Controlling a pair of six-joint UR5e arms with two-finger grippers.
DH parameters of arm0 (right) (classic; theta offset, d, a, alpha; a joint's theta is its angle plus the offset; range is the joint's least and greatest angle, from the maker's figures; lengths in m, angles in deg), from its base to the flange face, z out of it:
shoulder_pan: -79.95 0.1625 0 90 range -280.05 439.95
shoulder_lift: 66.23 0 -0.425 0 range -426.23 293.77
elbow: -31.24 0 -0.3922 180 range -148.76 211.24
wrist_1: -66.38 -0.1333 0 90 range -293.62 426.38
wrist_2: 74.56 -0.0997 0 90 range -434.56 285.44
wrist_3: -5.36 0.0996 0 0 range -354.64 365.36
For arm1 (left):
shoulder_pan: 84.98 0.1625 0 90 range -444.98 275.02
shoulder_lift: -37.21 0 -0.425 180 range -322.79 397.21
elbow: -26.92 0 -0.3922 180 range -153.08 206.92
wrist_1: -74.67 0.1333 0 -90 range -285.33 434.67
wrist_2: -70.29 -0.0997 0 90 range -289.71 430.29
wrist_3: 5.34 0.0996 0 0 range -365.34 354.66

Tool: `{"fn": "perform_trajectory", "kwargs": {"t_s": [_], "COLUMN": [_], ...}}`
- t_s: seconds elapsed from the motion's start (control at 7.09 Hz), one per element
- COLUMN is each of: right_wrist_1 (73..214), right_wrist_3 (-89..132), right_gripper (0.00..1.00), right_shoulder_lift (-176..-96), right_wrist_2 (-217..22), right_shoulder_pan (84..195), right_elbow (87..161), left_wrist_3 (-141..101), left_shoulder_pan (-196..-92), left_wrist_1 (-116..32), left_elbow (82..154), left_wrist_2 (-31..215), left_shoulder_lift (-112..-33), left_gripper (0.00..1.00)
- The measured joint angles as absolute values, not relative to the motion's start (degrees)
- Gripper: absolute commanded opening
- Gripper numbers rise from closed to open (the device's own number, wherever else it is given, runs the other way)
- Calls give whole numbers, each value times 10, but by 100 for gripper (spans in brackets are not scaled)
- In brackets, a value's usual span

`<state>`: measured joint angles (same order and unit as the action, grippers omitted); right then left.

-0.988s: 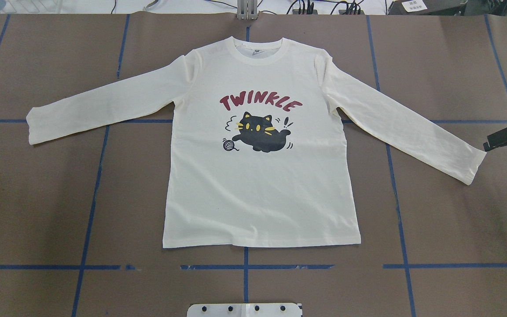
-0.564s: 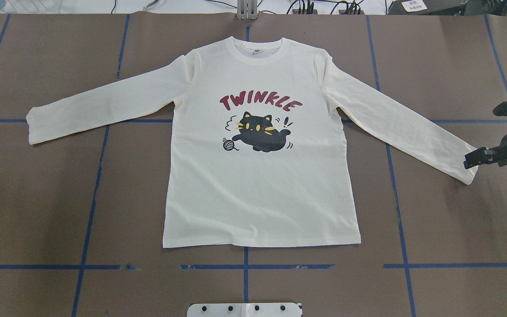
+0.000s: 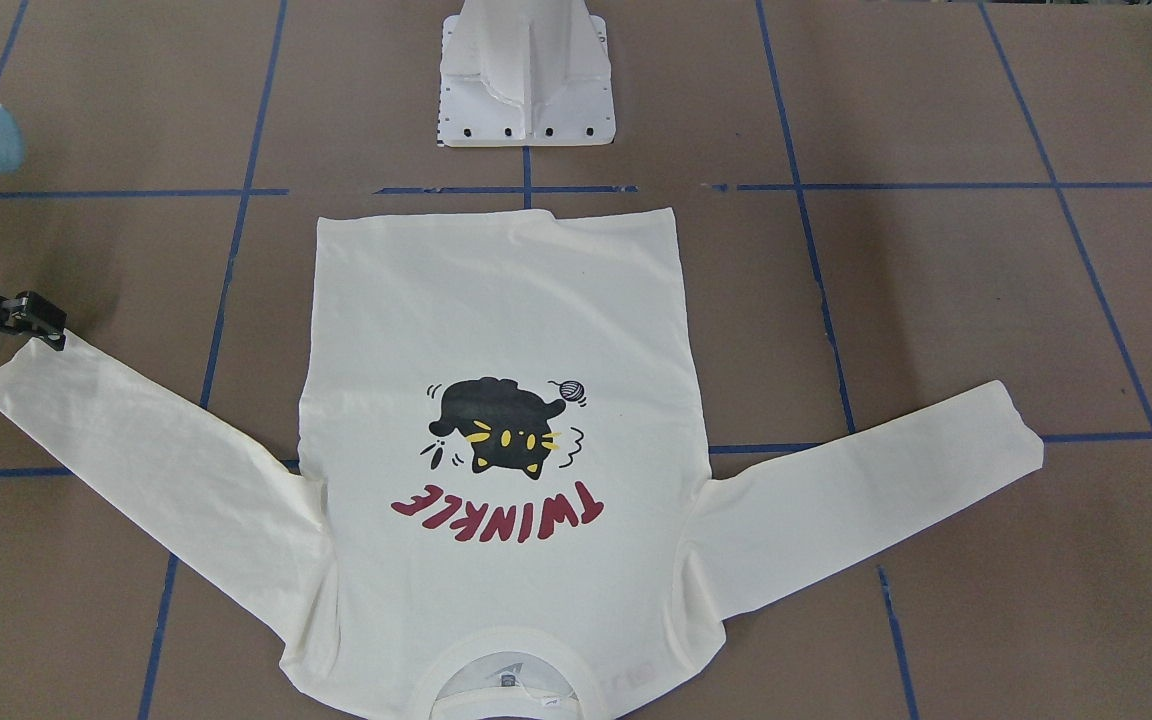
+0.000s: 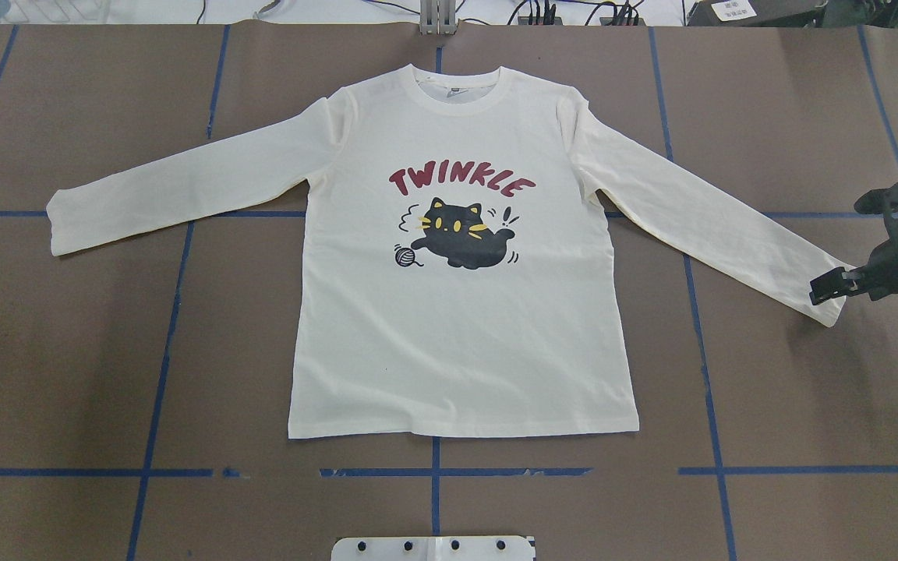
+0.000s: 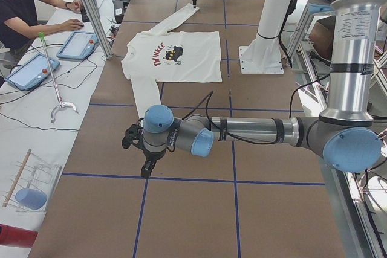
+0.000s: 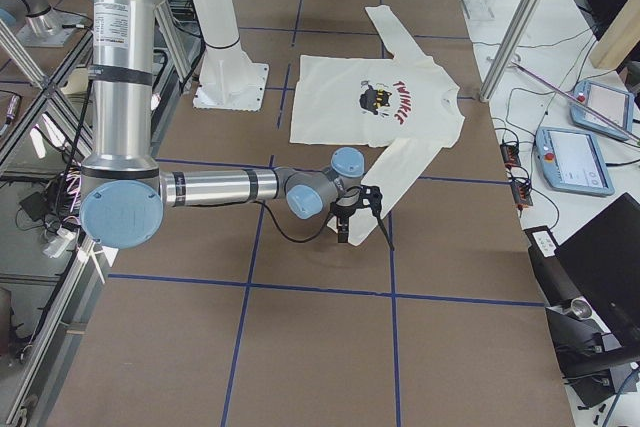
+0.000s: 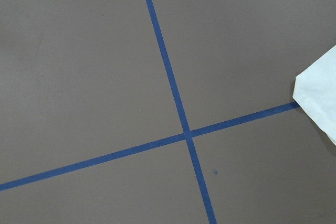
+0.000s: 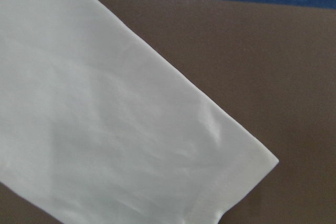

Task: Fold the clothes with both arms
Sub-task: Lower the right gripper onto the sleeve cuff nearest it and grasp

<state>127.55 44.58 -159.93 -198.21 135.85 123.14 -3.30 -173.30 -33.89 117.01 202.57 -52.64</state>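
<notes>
The cream-white long-sleeved T-shirt point(image 4: 457, 351) lies flat on the brown table, cat print and "TWINKLE" up, both sleeves spread out. My right gripper point(image 4: 829, 285) points down over the end of the right sleeve, at the cuff point(image 8: 131, 129); its fingers look open, with nothing held. It also shows at the left edge of the front-facing view point(image 3: 36, 322). My left gripper point(image 5: 147, 170) shows only in the exterior left view, hovering over bare table beyond the left sleeve's cuff point(image 7: 320, 93); I cannot tell whether it is open or shut.
Blue tape lines point(image 4: 433, 471) divide the table into a grid. The white pedestal base point(image 3: 526, 80) stands near the shirt's hem. A person point(image 5: 24, 10) sits at a side table with tablets beyond the table's far edge.
The right gripper has come in from the table's right edge, moving left and slightly nearer, and now stands over the right sleeve cuff. The shirt has not moved.
</notes>
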Motion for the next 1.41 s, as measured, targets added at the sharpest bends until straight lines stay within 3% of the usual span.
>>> {"fn": "perform_trajectory", "kwargs": {"t_s": [0.56,0.71,1.13,1.41], "right_wrist_1": [1275,1276,1276,1276], "right_wrist_3": [443,444,448,448], "right_gripper": [98,91,29,5], "right_shoulder_lift": [-1598,-1597,-1595,-1595], "right_wrist_2": [-1982,-1982,-1982,-1982], "right_shoulder_pan": [1359,1359,1358,1359], "right_elbow": [1219,1216,1215,1214], "left_wrist_3": [-31,-31,-29,-28], "left_shoulder_pan": [-1733,-1733,-1733,-1733], "left_wrist_1": [-340,-340,-340,-340], "left_elbow": [1170,1170,1171,1171], "left_wrist_2": [2026,2026,2026,2026], "left_shoulder_lift": [-528,-528,-528,-528], "left_gripper": [100,100,100,100]}}
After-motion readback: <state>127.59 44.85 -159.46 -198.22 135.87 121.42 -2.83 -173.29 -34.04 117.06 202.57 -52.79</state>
